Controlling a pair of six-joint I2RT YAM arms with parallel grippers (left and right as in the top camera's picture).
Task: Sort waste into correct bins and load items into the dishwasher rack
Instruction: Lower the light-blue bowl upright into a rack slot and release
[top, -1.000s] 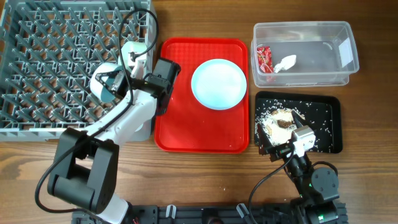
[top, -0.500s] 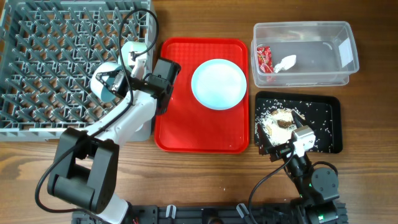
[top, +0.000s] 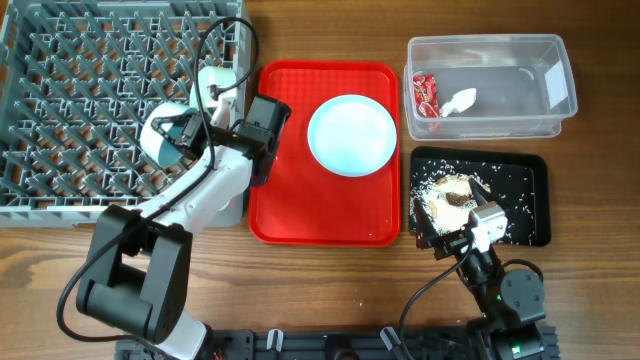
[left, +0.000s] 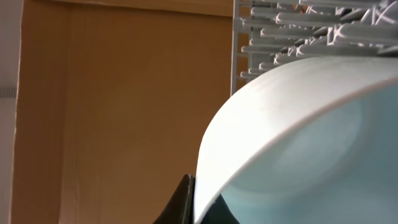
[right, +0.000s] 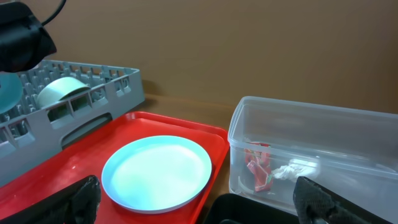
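Nearest, the right claw (top: 450, 228) is held wide open with nothing in it, just over the near edge of the black tray (top: 525, 200), where the scraps (top: 445, 192) are piled. Further on, a plate (top: 352, 135) lies on the red tray (top: 300, 200). To its left, the left claw (top: 185, 132) is closed tight on the rim of a bowl (top: 160, 140), which is tilted over the right side of the rack (top: 80, 100), near a second bowl (top: 213, 82) already slotted in. At the back, the wrapper (top: 426, 95) and napkin (top: 460, 99) are seen in the tub (top: 500, 42). It seems the bowl is being loaded. Next it should be set down between pegs and let go gently, so it is not tipped over.
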